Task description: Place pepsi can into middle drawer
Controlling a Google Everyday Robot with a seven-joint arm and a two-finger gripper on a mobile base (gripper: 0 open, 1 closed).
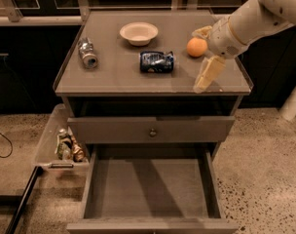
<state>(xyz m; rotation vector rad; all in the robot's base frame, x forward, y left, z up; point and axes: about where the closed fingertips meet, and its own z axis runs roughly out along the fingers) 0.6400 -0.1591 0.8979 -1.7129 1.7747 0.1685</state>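
Camera view looks down on the counter (114, 79). The tool (197, 60) hangs over one end of it, spread wide and empty, with the orange (196, 47) just beside it. The blue can (157, 62) lies on its side to the tool's left, near but apart, so the grab is not yet made. Below the tool and to its left, the drawer (150, 189) stands pulled out with a bare floor, ready to take the can. A bowl (138, 33) and a silver can (87, 53) sit farther to the tool's left. The wide spread probably suits the can's dented body. The orange is close enough to get knocked as the tool reaches across.
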